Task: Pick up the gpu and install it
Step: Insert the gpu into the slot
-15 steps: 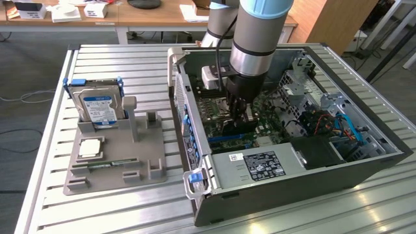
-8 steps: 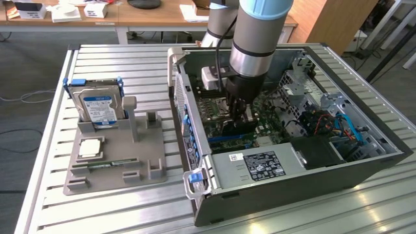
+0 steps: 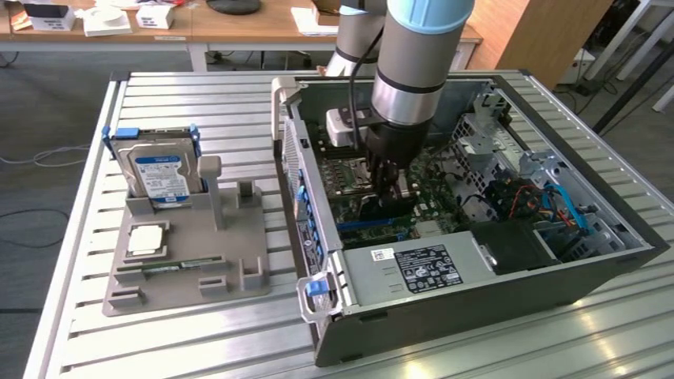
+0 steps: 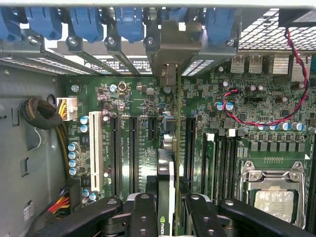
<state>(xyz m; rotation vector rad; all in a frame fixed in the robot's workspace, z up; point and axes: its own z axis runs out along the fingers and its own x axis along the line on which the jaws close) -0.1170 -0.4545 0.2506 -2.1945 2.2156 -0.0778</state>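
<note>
My gripper (image 3: 387, 180) reaches down into the open computer case (image 3: 474, 312), over the motherboard (image 3: 443, 201). It is shut on the gpu (image 3: 377, 207), a dark card held edge-on just above the board. In the wrist view the gpu (image 4: 168, 163) runs as a thin edge between my black fingers (image 4: 143, 212), in line with a long expansion slot. Its metal bracket (image 4: 167, 54) stands at the case's rear slot openings. My gripper (image 4: 170, 219) grips the card near its NVIDIA-marked end. Whether the card's edge touches the slot I cannot tell.
A grey fixture (image 3: 189, 268) on the slatted table holds a silver hard drive (image 3: 158, 174), a processor chip (image 3: 145, 239) and a green memory stick (image 3: 174, 267). Inside the case are the power supply (image 3: 416, 270), the processor socket (image 4: 274, 197), a red-black wire (image 4: 237, 116) and blue slot latches (image 4: 89, 22).
</note>
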